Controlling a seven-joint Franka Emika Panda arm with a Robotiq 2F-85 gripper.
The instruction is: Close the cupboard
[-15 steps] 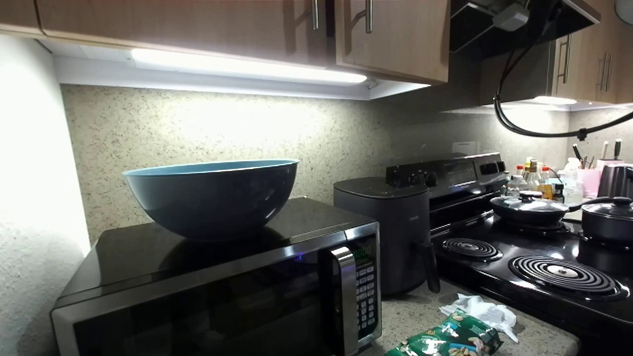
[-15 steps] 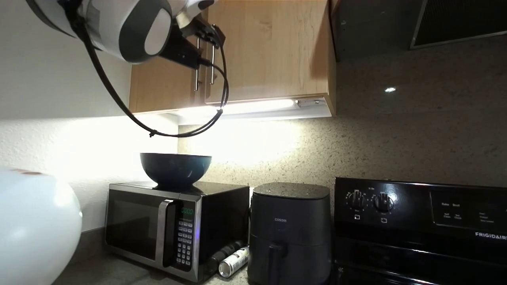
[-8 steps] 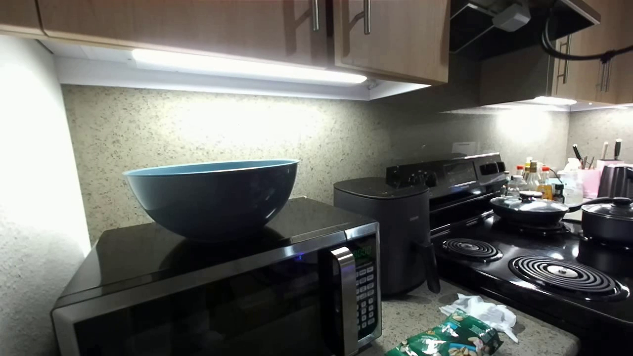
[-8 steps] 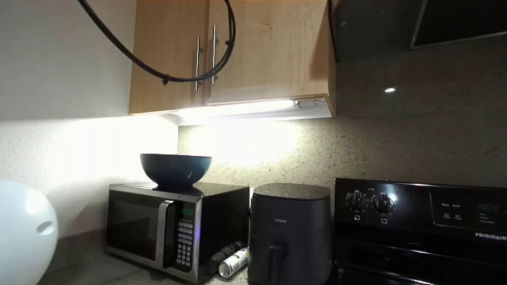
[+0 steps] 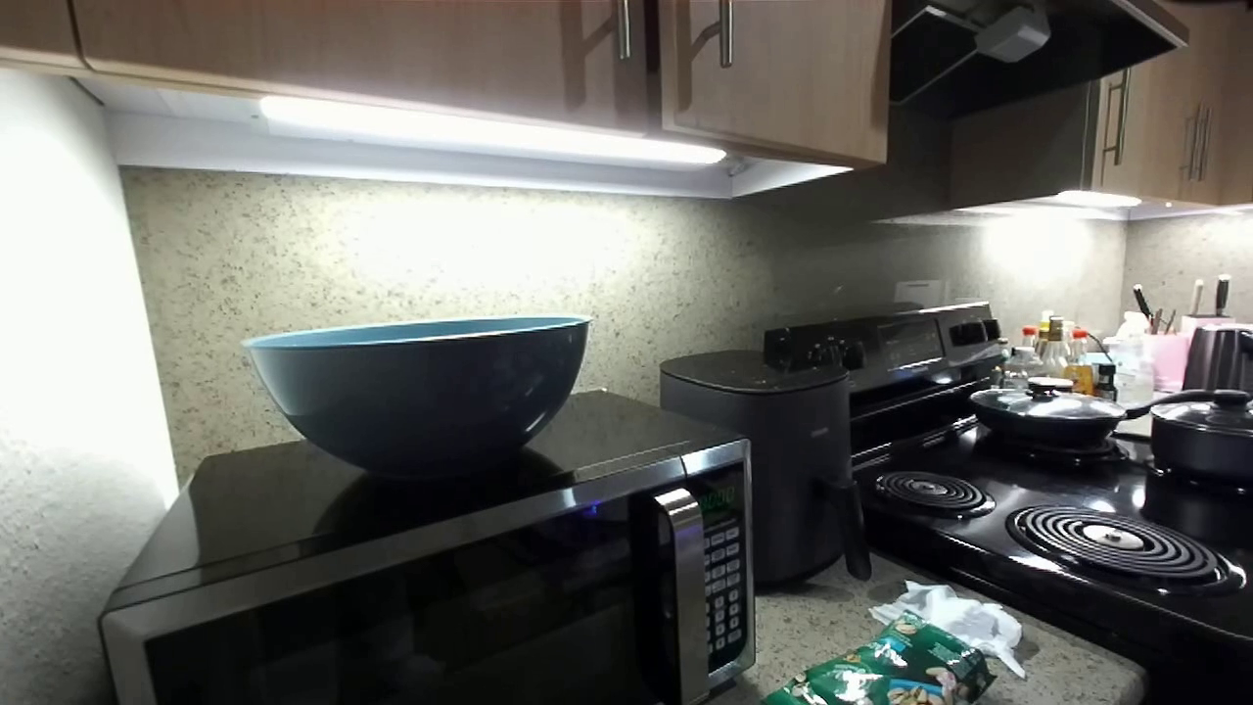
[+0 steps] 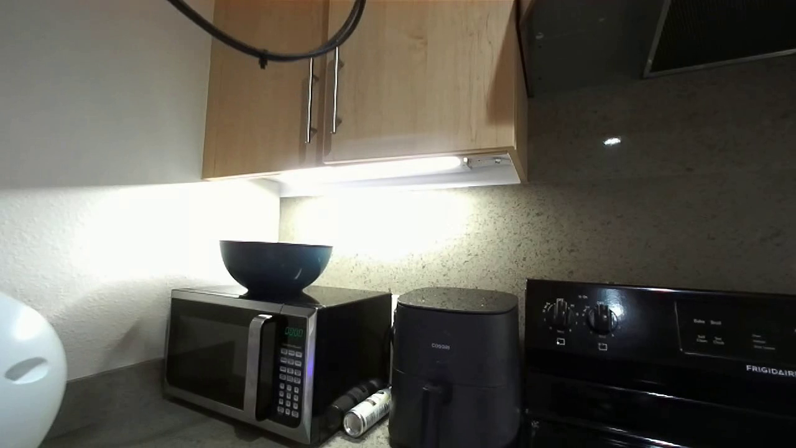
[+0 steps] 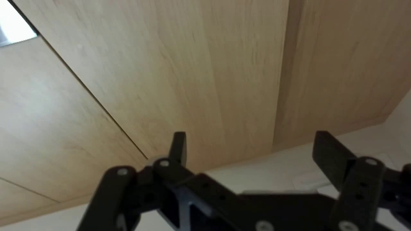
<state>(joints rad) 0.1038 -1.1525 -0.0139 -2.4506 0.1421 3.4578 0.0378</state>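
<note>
The cupboard shows in both exterior views as a brown wooden wall cabinet with two flat doors and slim silver bar handles. Its left door (image 5: 343,49) hangs flat. Its right door (image 5: 783,78) stands almost in line with it, with a narrow dark gap between them; I cannot tell whether it is fully shut. The same right door (image 6: 423,81) covers the inside. My gripper (image 7: 250,136) is open and empty in the wrist view, its fingers wide apart in front of wooden panels (image 7: 192,80). The gripper is out of view in both exterior views.
The black arm cable (image 6: 267,56) hangs before the cupboard. A white rounded part (image 6: 28,373) fills the lower left. Below stand a microwave (image 5: 421,597) with a blue bowl (image 5: 431,401), an air fryer (image 5: 764,470) and a stove (image 5: 979,529). A black range hood (image 5: 1028,49) adjoins.
The arm and gripper have risen out of an exterior view, and the cable has moved up. The right door shifted slightly toward the left door early on. The white rounded part moved left.
</note>
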